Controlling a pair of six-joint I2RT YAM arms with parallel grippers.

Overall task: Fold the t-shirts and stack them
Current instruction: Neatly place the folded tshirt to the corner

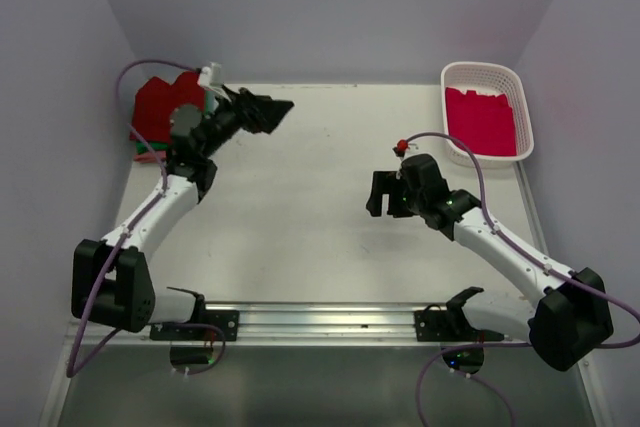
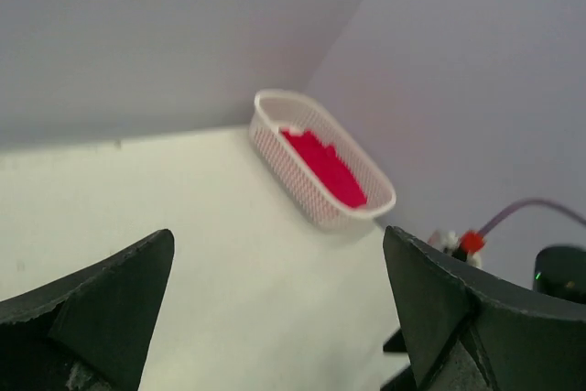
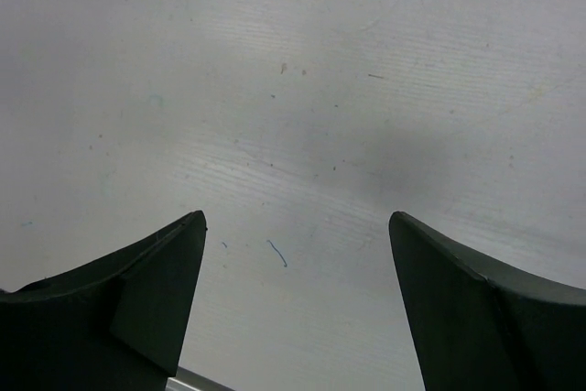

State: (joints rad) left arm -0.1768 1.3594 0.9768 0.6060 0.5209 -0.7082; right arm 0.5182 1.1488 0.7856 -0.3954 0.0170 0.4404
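Observation:
A dark red folded t-shirt (image 1: 160, 105) tops a stack at the far left of the table, with a green edge (image 1: 207, 105) showing under it. A crimson-pink t-shirt (image 1: 480, 119) lies crumpled in the white lattice basket (image 1: 481, 67) at the far right; it also shows in the left wrist view (image 2: 325, 167). My left gripper (image 1: 264, 112) is open and empty, raised just right of the stack and pointing across the table (image 2: 279, 309). My right gripper (image 1: 384, 195) is open and empty over the bare table, right of centre (image 3: 298, 299).
The basket (image 2: 311, 200) stands against the right wall in the back corner. Walls close in the table on the left, back and right. A metal rail (image 1: 320, 319) with both arm bases runs along the near edge. The right arm's wrist (image 2: 558, 272) shows in the left wrist view.

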